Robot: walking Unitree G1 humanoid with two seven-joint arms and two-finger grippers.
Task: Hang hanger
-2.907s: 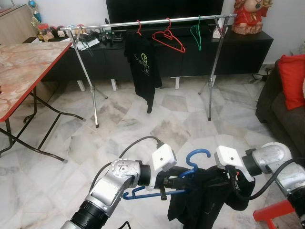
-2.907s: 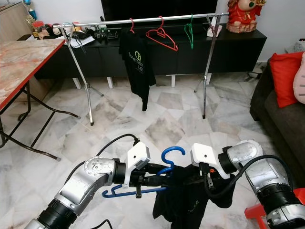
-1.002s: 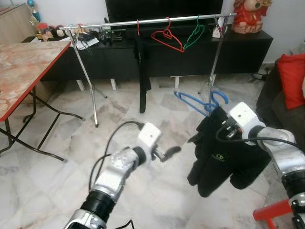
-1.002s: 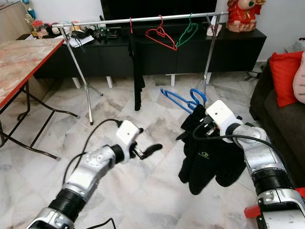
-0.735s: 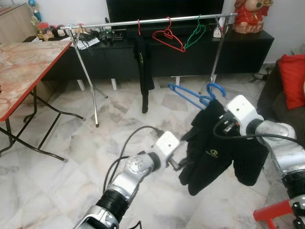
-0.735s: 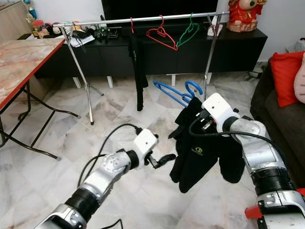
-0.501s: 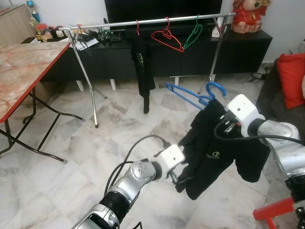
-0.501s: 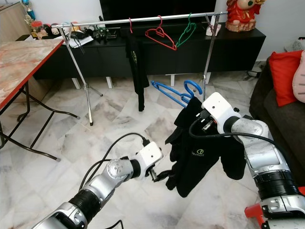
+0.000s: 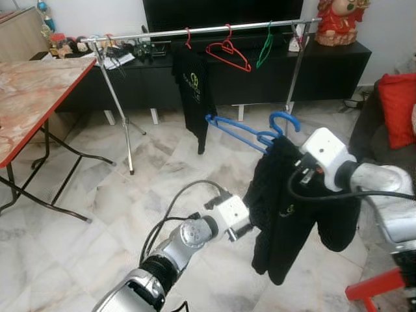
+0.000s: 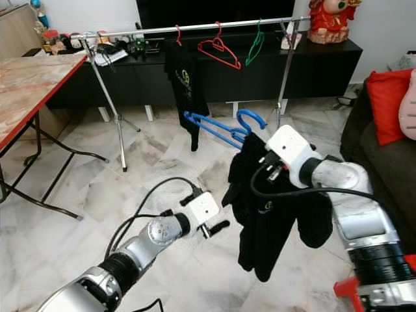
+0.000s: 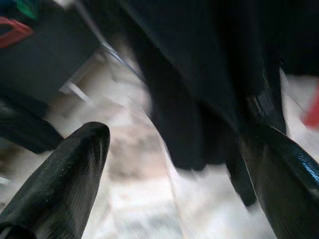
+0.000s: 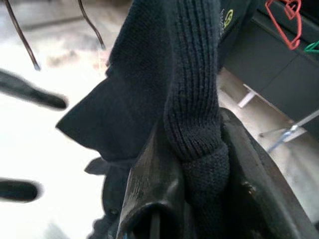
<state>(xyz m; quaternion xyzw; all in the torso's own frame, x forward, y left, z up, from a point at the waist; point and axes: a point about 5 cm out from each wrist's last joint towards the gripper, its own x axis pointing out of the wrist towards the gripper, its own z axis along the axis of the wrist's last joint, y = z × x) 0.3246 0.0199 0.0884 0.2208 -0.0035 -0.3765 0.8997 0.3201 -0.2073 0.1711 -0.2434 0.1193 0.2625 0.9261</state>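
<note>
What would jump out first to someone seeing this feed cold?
The black shirt on a blue hanger, held up mid-room by the right gripper, which is clamped on its collar. The left gripper hovers open beside the shirt's lower edge. Behind stands the clothes rail with another black shirt and spare hangers.

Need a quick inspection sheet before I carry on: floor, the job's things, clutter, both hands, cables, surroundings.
Surface: marble floor.
Job's things: blue hanger carrying a black garment, held away from the rail; the rail holds a black shirt, red hanger, green hanger.
Clutter: small items on the black cabinet.
Hands: right hand shut on the garment's collar; left hand open beside the hem.
Cables: black cable looping off the left arm.
Surroundings: folding table, sofa with red cushion.
</note>
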